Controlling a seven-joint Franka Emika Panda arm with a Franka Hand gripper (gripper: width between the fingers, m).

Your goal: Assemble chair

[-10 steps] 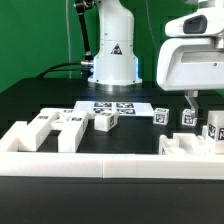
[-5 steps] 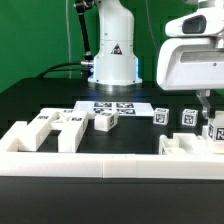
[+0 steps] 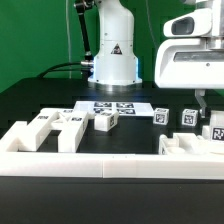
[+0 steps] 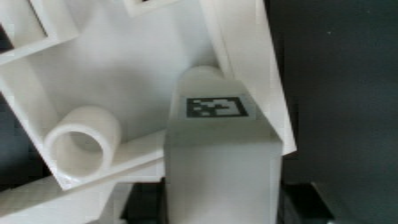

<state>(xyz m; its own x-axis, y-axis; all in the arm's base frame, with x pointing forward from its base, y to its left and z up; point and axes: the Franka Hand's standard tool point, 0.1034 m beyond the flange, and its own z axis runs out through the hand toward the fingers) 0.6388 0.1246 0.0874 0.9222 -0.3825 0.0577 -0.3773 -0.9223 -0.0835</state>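
**Exterior view.** No writing can be read. The only marks are a black triangle (image 3: 113, 48) on the white robot base (image 3: 113, 68) and black-and-white square tags. Tags cover the marker board (image 3: 120, 106), which lies flat on the black table (image 3: 40, 100) just in front of the base.

The chair is in loose white parts (image 3: 70, 125) spread in a row across the table:
- Chunky pieces lie at the exterior view's left.
- A short block (image 3: 107, 121) lies near the marker board.
- Two small tagged cubes (image 3: 160, 115) lie further toward the exterior view's right.
- An end part (image 3: 215, 128) sits near the right edge, showing a tag.

A low white wall (image 3: 100, 163) runs along the front, and a flat white piece (image 3: 185, 145) lies just behind it at the right. A green backdrop (image 3: 30, 40) stands behind the table, and a dark cable (image 3: 84, 40) hangs beside the base.

The gripper (image 3: 204, 102) hangs under its bulky white housing (image 3: 190, 60), just above and beside the end part. From this view the finger spacing cannot be told.

**Wrist view.** A square white leg (image 4: 217, 160) fills the middle, with a square tag (image 4: 215, 106) on its face. It lies over a flat white panel (image 4: 125, 70) that has cut-outs showing the dark table. A hollow white tube (image 4: 80, 148) stands on the panel just beside the leg.

Blurred dark shapes flank the leg's near end. The fingers press the leg.
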